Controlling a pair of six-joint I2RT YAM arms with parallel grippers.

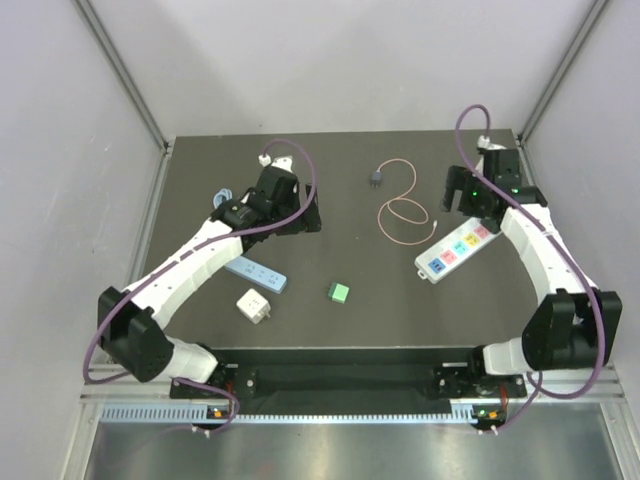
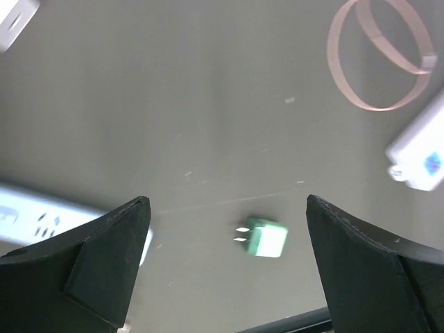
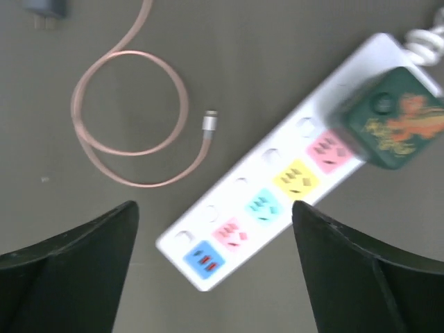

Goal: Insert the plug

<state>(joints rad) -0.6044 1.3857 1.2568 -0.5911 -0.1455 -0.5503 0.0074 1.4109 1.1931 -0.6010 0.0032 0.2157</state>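
Both sets of jaws were spread, nothing held: left gripper [image 2: 227, 201] and right gripper [image 3: 215, 205]. The plug [image 1: 376, 178] lay loose on the table [image 1: 340, 240] at far centre, its pink cable [image 1: 405, 215] looped just beside the power strip [image 1: 456, 250].

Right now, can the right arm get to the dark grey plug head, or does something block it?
Probably yes. The right gripper is open near the power strip. The plug head lies on bare table to its left, with only its own pink cable between them.
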